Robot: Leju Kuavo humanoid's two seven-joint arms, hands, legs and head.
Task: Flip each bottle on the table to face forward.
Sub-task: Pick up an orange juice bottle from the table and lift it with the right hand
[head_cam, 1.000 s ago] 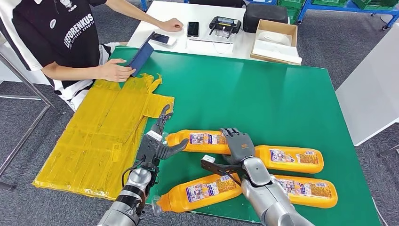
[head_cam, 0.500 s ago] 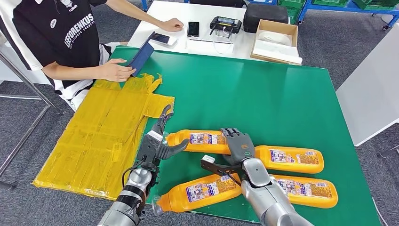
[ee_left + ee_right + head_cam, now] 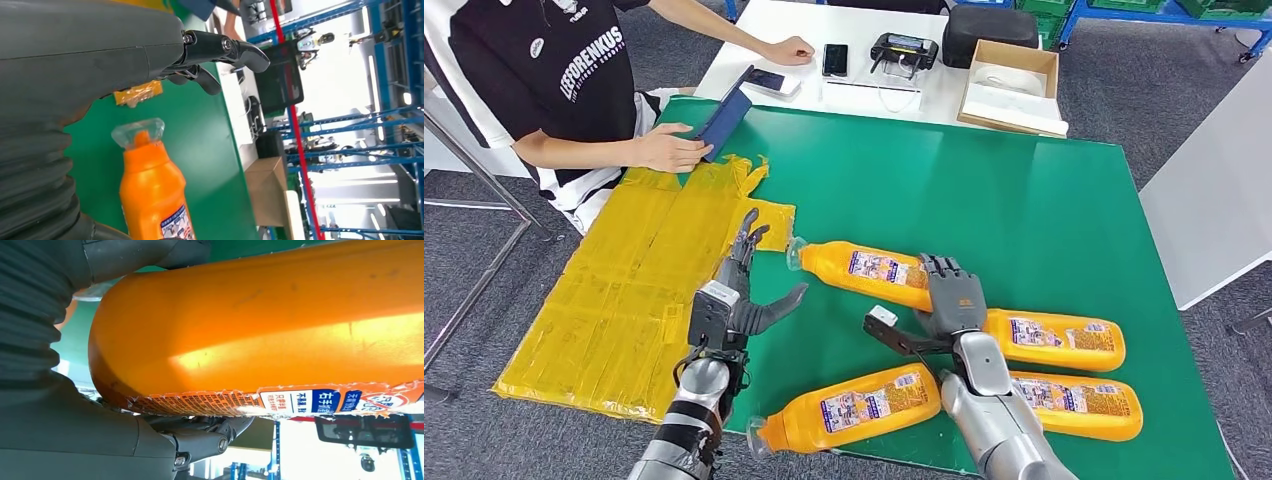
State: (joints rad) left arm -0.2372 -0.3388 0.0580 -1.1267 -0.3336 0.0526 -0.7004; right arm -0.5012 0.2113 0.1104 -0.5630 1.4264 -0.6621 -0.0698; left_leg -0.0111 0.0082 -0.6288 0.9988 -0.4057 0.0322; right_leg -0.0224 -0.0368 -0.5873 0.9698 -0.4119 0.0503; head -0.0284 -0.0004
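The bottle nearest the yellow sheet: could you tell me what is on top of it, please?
The right hand lies over the base end of that bottle; its label and clear cap stay visible. The hand covers the base itself.

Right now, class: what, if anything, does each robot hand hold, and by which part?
The right hand grips the far orange bottle at its base end. The left hand holds nothing.

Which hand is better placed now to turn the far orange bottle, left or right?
Probably the right hand: its fingers already lie on the far bottle. The left hand is open, apart from that bottle, near its cap.
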